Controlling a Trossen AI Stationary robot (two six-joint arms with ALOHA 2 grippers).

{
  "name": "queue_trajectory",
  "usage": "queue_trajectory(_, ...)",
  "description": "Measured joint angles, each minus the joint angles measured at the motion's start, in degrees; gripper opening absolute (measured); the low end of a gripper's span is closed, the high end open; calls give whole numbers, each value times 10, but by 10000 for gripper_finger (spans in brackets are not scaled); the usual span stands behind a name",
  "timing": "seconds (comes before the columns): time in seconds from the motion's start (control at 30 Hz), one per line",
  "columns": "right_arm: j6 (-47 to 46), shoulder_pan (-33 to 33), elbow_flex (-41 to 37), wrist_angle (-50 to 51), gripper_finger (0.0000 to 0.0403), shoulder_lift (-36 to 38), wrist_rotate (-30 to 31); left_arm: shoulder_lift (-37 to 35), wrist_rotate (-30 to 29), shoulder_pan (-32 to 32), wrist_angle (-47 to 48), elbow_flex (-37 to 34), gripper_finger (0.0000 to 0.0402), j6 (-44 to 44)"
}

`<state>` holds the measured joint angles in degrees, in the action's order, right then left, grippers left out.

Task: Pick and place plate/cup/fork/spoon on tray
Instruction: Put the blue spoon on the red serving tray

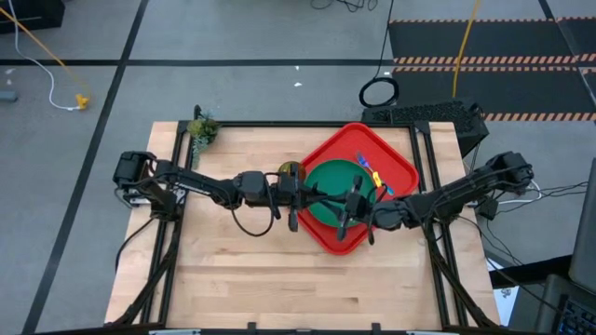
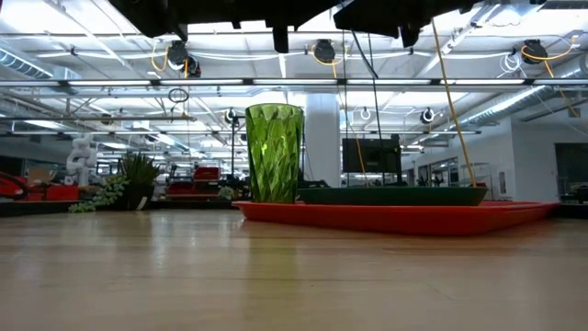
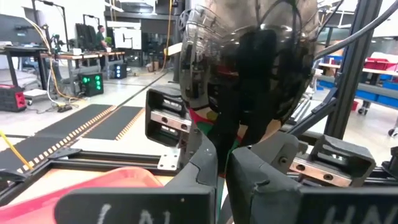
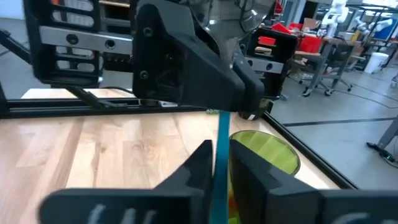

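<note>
The red tray (image 1: pixel 396 154) lies at the table's right centre, and the dark-green plate (image 1: pixel 328 181) lies flat on it. The fork (image 1: pixel 374 177) lies on the tray by the plate's right rim. The green cup (image 1: pixel 291 171) stands upright on the table by the tray's left corner; it also shows in the low view (image 2: pixel 274 152). My left gripper (image 1: pixel 321 197) and my right gripper (image 1: pixel 347 207) face each other above the plate. Both are shut on the spoon, whose dark bowl (image 3: pixel 249 62) shows in the left wrist view and whose light-blue handle (image 4: pixel 218 134) shows in the right wrist view. My left gripper pinches the spoon's dark neck (image 3: pixel 227 146) between its two fingers, coming level from the table's left. The bowl lies back toward the wrist, and the spoon is clear of the plate. My right gripper pinches the light-blue handle (image 4: pixel 218 165) between its two fingers, coming level from the table's right with the fingers along the handle. The handle runs forward toward my left gripper.
A small green plant (image 1: pixel 201 130) stands at the table's far left corner. Bare wood lies across the table's near half and left side. The black frame rails (image 1: pixel 279 123) run along the table's edges.
</note>
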<state>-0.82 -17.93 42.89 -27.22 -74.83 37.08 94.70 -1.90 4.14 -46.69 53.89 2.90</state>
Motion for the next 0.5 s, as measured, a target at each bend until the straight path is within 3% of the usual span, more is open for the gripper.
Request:
queue_trajectory(0.1, 0, 0, 0, 6, 10, 3, -11, 0, 0, 0, 1, 0, 27, -2)
queue_trajectory(0.3, -5, 0, 0, 14, 12, 9, -12, 0, 3, 3, 5, 0, 97, -7)
queue_trajectory(0.5, -31, 0, 0, 87, 6, 55, -13, -29, 3, 3, 81, -1, 170, -39)
